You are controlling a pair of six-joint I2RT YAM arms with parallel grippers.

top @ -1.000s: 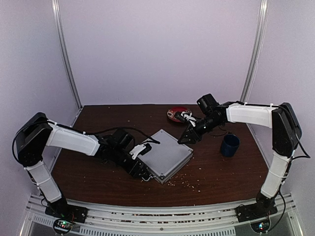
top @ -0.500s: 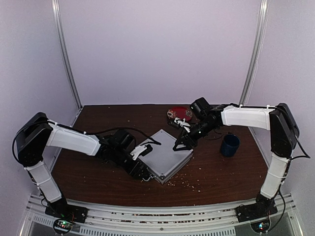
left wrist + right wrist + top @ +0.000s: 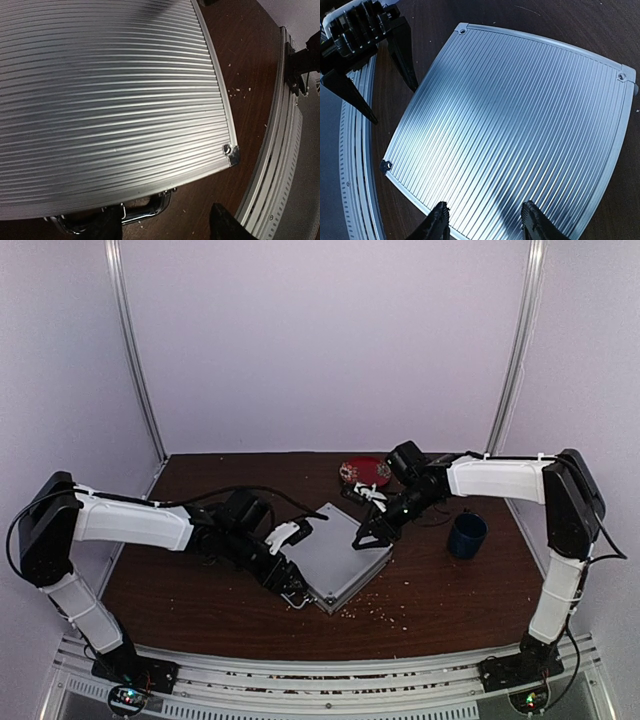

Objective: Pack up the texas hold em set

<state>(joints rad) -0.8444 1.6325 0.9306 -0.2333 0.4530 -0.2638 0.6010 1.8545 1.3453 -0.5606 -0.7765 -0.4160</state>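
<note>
A silver ribbed aluminium case [image 3: 340, 552] lies shut and flat at the middle of a dark brown table [image 3: 180, 592], turned so its corners point near, far, left and right (like a diamond seen from above). Its chrome handle [image 3: 150, 207] sits on the near-left edge.

The left gripper [image 3: 290, 585] is low at that near-left edge, right by the handle. Its jaws are spread wide and grasp nothing. In the left wrist view one dark finger [image 3: 107, 226] overlaps the handle, though whether it touches cannot be told.

The right gripper [image 3: 368, 537] reaches in from the right and hangs over the case's far-right edge. Its two black fingers [image 3: 437, 225] are apart above the ribbed lid, with nothing held between them.

Small pale specks [image 3: 385, 612] are scattered on the table just near and right of the case. A red round plate [image 3: 365, 472] sits beyond the case toward the far side, and a dark blue mug [image 3: 467, 535] stands to the right, well apart from the case.
</note>
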